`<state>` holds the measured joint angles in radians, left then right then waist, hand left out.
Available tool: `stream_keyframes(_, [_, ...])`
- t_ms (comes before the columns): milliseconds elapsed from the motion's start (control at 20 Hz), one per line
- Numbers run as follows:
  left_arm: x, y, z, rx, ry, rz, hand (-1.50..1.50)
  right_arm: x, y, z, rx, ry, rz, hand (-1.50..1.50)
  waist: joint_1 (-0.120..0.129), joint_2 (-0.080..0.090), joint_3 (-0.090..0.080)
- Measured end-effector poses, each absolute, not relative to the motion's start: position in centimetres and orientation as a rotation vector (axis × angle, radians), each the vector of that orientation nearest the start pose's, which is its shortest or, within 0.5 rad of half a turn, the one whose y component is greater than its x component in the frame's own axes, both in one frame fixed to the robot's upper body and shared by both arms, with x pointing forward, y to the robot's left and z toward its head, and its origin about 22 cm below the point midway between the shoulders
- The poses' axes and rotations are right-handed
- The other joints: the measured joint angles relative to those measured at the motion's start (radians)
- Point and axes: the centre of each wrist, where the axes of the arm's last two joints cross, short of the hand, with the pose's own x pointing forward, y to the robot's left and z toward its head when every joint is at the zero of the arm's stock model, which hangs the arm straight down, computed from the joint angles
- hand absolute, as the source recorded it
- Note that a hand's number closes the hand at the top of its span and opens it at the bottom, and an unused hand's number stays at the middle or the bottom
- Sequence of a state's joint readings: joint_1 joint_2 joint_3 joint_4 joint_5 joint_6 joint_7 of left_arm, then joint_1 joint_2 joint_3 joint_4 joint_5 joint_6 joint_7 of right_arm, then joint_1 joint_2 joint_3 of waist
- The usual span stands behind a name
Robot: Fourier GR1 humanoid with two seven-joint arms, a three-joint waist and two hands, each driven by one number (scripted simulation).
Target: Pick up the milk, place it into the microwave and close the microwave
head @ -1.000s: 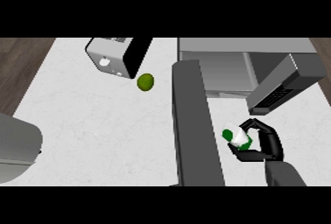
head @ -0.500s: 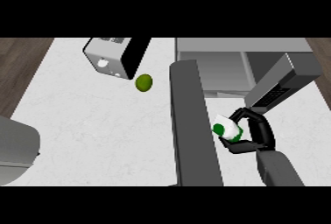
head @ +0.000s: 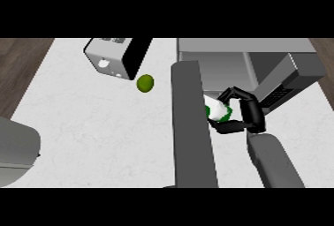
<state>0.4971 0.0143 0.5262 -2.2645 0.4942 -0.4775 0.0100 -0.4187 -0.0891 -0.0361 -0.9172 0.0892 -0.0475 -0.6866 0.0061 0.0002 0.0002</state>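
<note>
Milk (head: 218, 112) sits pinched in the curled fingers of the right hand (head: 244, 117), just right of the open microwave door (head: 192, 132); carrying it well means lifting toward twelve o'clock into the microwave cavity (head: 225, 68), clear of that door's edge.

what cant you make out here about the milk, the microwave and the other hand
- Milk: in the head view, partly hidden by the open microwave door; its shape and any label cannot be read.
- Microwave: much of the cavity floor lies behind the door, and the top is cut off by the view's edge.
- Left hand: shows nowhere in the head view.
- Toaster: its top is cut by the view's edge.
</note>
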Motion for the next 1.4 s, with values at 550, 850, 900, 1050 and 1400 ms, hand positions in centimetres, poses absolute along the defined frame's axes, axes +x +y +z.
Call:
stream_keyframes(550, [7.6, 35.6, 9.9, 0.056, -1.933, 0.072, -1.5, 39.6, -19.2, -0.4, -0.289, -1.951, 0.423, 1.5, 0.021, 0.008, 0.001])
stream_keyframes(850, [8.7, 35.4, 9.8, 0.032, -1.94, 0.049, -1.5, 41.9, -19.0, 1.1, -0.443, -1.921, 0.445, 1.5, 0.042, 0.019, 0.002])
stream_keyframes(900, [8.8, 35.4, 9.9, 0.026, -1.942, 0.046, -1.5, 42.2, -19.4, 1.3, -0.463, -1.917, 0.444, 1.5, 0.049, 0.022, 0.002])
stream_keyframes(1050, [8.9, 35.5, 9.7, 0.019, -1.944, 0.042, -1.5, 42.9, -19.5, 2.1, -0.517, -1.908, 0.42, 1.5, 0.063, 0.027, 0.003])
stream_keyframes(1400, [9.9, 35.5, 9.7, 0.004, -1.954, 0.031, -1.5, 43.8, -20.9, 3.3, -0.733, -1.93, 0.4, 1.5, 0.089, 0.041, 0.003])
